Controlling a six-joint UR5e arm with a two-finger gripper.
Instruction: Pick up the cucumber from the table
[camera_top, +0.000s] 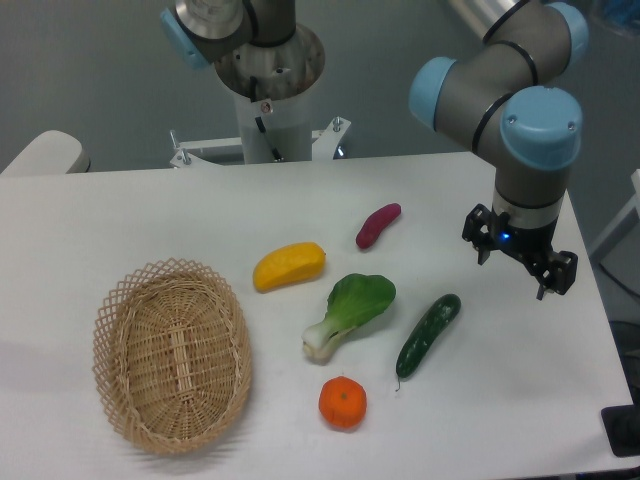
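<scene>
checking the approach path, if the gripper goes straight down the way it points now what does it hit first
Probably bare table, right of the cucumber. The open gripper seems offset from it, though depth is unclear.

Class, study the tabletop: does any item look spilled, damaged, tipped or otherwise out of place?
Nothing stands out. The cucumber, bok choy, sweet potato, orange and yellow fruit lie intact and apart on the table. The wicker basket sits upright and empty. The tool hangs above, holding nothing.
</scene>
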